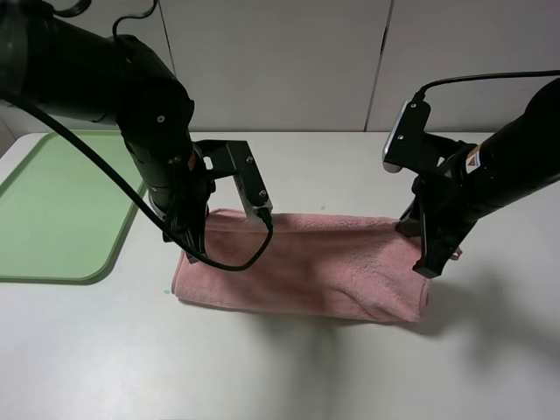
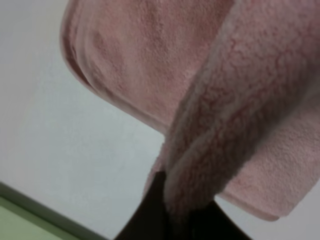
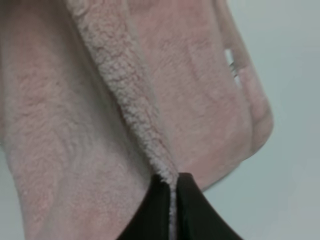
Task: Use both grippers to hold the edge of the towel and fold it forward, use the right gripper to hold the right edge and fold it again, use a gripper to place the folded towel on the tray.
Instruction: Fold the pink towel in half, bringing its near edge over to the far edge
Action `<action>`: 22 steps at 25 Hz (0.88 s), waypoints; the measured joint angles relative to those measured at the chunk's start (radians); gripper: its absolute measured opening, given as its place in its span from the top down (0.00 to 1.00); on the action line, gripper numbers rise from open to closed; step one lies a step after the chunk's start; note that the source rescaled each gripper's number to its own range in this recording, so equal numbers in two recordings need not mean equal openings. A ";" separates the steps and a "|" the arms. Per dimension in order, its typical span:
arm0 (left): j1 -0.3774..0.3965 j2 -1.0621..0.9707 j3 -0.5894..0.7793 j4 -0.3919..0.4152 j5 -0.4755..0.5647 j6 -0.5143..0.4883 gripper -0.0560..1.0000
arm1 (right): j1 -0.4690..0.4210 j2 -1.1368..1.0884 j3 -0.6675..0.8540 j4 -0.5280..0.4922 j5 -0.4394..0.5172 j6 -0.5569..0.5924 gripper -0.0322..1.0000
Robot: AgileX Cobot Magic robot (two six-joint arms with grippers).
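The towel (image 1: 302, 267) lies on the white table (image 1: 289, 376) as a long pink band running from left to right, doubled over on itself so that a rounded fold faces the camera in the high view. It sits just to the right of the tray (image 1: 52, 210), near it but apart from it, with bare table between the two. At the left end of the band the left gripper (image 1: 188, 241) comes down onto the cloth; the left wrist view shows its black jaws pressed together on a thick fluffy ridge of towel (image 2: 225, 125), with a second layer spread out beyond and a strip of the green tray (image 2: 15, 225) in one corner. At the right end the right gripper (image 1: 430, 258) also points down at the cloth; the right wrist view shows its jaws clamped on the edge of the towel (image 3: 127, 107), the pale hem running straight down into the narrow slit between them. Whether either gripper's tips touch the table under the cloth is hard to say from the high view. A black cable (image 1: 236, 262) loops from the left arm across the towel's left end.
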 joint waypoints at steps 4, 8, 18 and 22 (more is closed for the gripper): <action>0.002 0.028 -0.018 0.007 0.000 0.000 0.95 | -0.016 0.029 -0.022 -0.005 0.005 -0.002 0.97; 0.002 0.048 -0.032 0.015 -0.014 0.000 0.95 | -0.036 0.060 -0.032 -0.005 0.005 -0.014 0.97; 0.054 0.056 -0.035 0.022 -0.080 0.000 0.95 | -0.043 0.068 -0.049 -0.004 -0.050 -0.030 0.97; 0.060 0.056 -0.035 0.021 -0.086 0.000 0.95 | -0.043 0.068 -0.049 -0.005 -0.065 -0.032 0.97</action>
